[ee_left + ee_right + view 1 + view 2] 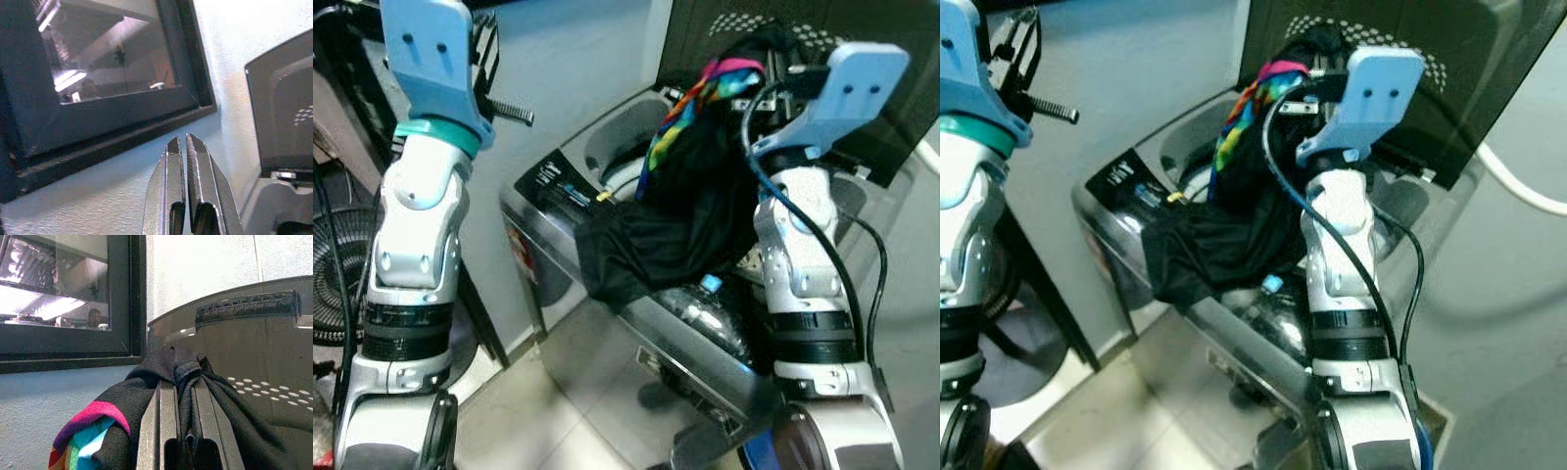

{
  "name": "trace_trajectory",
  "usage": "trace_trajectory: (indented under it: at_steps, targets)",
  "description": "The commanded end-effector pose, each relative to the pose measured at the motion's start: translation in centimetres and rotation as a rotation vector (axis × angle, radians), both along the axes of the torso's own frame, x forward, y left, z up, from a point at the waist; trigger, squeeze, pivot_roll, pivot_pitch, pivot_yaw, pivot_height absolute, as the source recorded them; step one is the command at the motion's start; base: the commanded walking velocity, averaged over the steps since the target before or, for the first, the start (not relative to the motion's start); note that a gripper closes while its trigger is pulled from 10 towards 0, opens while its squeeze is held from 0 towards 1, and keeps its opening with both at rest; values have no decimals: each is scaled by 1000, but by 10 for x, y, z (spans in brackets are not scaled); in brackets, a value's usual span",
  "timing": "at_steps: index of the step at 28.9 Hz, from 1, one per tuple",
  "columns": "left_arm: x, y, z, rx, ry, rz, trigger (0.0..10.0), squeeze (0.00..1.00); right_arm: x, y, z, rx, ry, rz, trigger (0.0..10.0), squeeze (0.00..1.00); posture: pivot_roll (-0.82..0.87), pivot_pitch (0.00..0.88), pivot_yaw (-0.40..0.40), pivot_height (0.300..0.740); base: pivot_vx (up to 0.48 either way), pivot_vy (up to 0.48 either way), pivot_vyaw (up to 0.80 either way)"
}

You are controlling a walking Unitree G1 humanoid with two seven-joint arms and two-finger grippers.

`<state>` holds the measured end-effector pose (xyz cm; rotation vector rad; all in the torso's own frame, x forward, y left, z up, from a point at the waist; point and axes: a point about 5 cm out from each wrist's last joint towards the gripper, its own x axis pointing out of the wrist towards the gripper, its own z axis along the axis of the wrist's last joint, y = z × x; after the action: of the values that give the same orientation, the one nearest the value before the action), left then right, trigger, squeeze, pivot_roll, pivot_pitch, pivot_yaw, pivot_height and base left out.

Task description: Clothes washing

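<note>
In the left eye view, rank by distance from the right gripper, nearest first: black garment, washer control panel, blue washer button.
1. black garment: clamped in the right gripper, hanging over the washer's tub.
2. blue washer button: lower, below the hanging cloth beside the right forearm.
3. washer control panel: on the machine's left rim, past the cloth.

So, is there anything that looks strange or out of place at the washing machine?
No. The washing machine's own control panel shows under the black garment held by the right gripper.
</note>
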<state>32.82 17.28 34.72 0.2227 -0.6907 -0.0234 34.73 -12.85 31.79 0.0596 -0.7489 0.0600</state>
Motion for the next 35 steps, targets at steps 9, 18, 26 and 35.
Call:
trace_trajectory:
  at_steps: [9,18,26,35]
  targets:
    - [-8,-4,13,-14,-91,-62,10000,0,-11,22,23,-195,-149,98,10000,0,43,0,26,740,0,0,0]
    - [-9,-34,12,38,-95,-212,10000,0,-16,41,86,-275,-361,25,10000,0,32,0,22,740,0,0,0]
    - [-9,-73,-9,66,2,-377,10000,0,1,84,84,-510,-277,-51,10000,0,28,0,13,740,0,0,0]
    - [-13,-56,-16,31,59,-396,10000,0,31,53,33,-621,-10,-122,10000,0,29,0,15,740,0,0,0]
